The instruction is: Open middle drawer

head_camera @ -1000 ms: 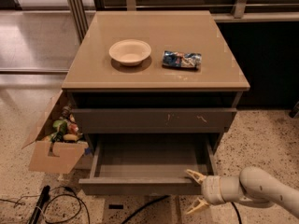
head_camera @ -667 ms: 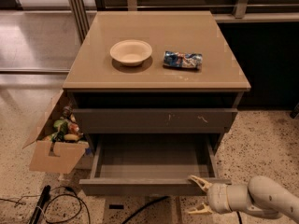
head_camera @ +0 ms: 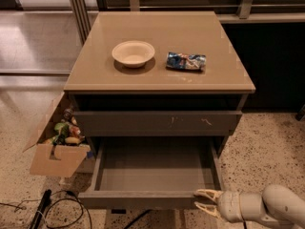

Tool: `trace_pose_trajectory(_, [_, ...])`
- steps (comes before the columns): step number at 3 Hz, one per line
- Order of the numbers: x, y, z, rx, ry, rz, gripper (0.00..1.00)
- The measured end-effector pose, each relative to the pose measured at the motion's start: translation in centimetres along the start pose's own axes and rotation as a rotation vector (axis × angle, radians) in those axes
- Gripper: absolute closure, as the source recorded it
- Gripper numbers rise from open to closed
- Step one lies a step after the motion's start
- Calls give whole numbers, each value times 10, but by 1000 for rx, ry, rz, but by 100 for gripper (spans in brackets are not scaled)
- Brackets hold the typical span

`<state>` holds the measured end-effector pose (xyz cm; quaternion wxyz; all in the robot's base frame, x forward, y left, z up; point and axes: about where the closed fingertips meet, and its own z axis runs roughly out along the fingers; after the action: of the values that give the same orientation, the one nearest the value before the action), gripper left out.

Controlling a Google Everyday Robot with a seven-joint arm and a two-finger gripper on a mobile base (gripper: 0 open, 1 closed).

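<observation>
Middle drawer (head_camera: pixel 153 171) juts well out of cabinet (head_camera: pixel 217 75) front, gripper (head_camera: pixel 206 200) low at cabinet's front-right, fingers apart, empty; rigid, probably light, slick handleless panel, best gripped over its top edge.

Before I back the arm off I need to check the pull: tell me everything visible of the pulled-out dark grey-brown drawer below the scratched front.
The wide, shallow dark grey-brown middle drawer stands pulled well out of the cabinet and level, just below the scratched drawer front. Its front panel is plain and handleless. Low side walls frame a flat, bare grey tray. It looks like laminated board. The cream two-finger gripper sits at the panel's right end with its fingers spread; whether they touch the panel cannot be told.
</observation>
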<state>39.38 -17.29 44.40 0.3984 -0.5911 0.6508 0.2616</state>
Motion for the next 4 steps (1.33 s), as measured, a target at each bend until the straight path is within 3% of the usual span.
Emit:
trace_pose_trajectory(1, [-7,-2,-4,0,0,0,86])
trace_pose_trajectory(3, [-8,-3,-5,0,0,0,39])
trace_pose_trajectory(4, [-8,-3,-5,0,0,0,8])
